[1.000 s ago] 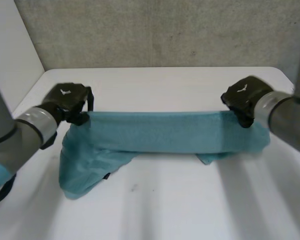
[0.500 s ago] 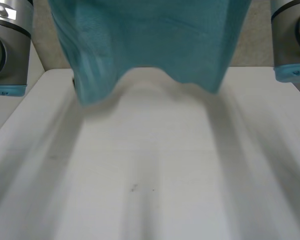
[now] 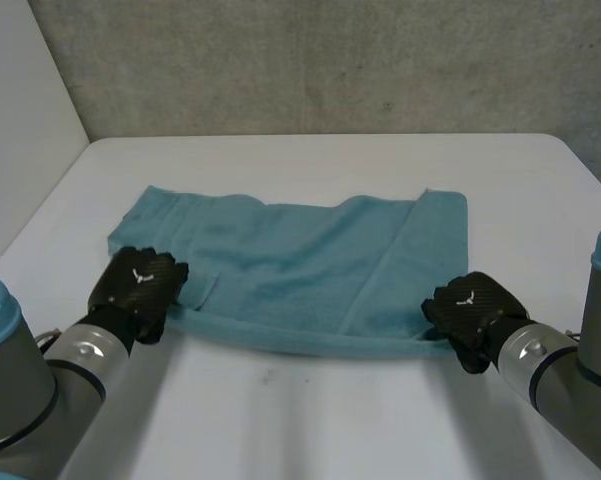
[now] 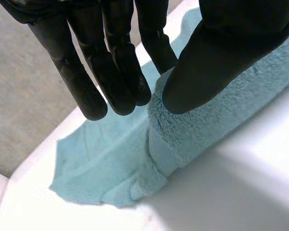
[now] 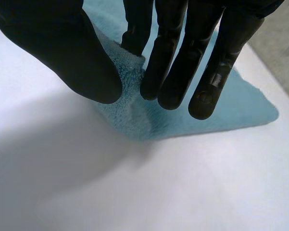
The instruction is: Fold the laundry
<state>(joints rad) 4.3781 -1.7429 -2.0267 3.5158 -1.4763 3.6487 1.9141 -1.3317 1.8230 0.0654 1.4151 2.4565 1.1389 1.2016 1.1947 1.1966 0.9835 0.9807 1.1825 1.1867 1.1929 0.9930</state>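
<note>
A teal towel (image 3: 300,270) lies spread out on the white table (image 3: 310,420), its near edge doubled over into a thick fold. My left hand (image 3: 138,288) sits at the near left corner. In the left wrist view its thumb and a finger (image 4: 154,43) pinch the rolled towel edge (image 4: 207,115). At the near right corner my right hand (image 3: 472,308) does the same: its thumb (image 5: 62,53) and a finger squeeze a raised tuft of towel (image 5: 130,110). The other fingers of both hands are straight above the cloth.
A grey concrete wall (image 3: 330,60) runs behind the table's far edge. A white panel (image 3: 20,110) stands along the left side. Bare tabletop stretches between the towel's near edge and my arms.
The towel, held stretched low a second ago, was swung up in front of the camera and now lies flat. Both hands have come back toward me, still holding its edge.
</note>
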